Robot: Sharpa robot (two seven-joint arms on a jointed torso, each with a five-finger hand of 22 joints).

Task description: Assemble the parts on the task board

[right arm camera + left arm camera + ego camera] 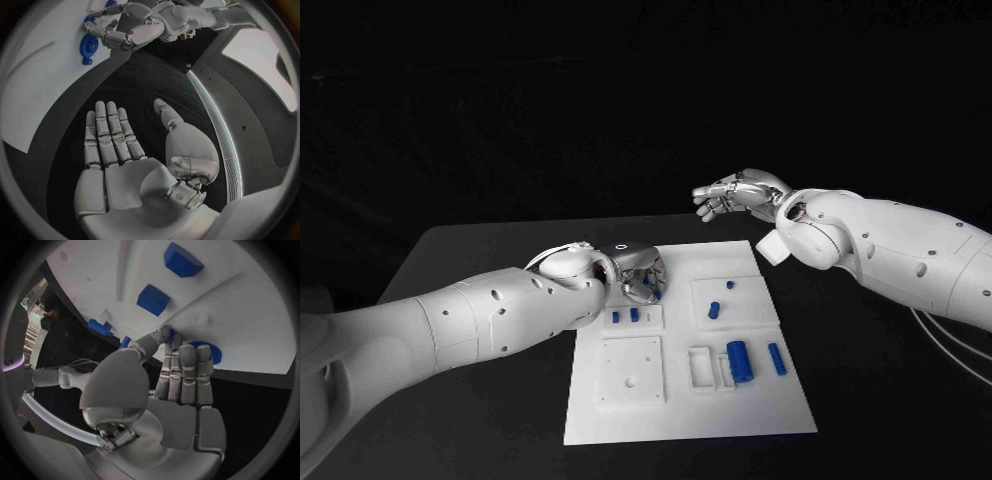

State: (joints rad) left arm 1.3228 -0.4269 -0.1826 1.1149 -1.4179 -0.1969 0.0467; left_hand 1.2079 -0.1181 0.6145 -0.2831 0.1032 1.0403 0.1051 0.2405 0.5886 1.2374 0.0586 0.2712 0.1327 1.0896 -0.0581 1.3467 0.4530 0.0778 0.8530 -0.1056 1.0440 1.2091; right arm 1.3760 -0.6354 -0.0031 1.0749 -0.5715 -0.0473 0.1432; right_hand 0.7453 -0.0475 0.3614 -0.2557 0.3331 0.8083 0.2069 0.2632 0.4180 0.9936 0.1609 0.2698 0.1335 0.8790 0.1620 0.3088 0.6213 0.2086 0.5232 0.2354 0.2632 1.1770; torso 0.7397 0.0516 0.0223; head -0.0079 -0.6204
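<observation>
The white task board (769, 405) lies in the middle of the black table. My left hand (638, 273) is low over its far left part. In the left wrist view its fingers (185, 371) lie across a blue round part (213, 353), with the thumb at the part's edge. The right wrist view shows that ring-shaped blue part (87, 48) against the board at the left hand (128, 31). I cannot tell whether it is lifted. My right hand (737, 193) (122, 165) hangs above the table's far edge, fingers apart and empty.
Two small blue blocks (625, 316) (153, 299) sit just nearer than the left hand. A thick blue cylinder (738, 361) and a slim blue piece (777, 358) lie at the board's right. Two small blue pieces (717, 308) are in the upper right recess.
</observation>
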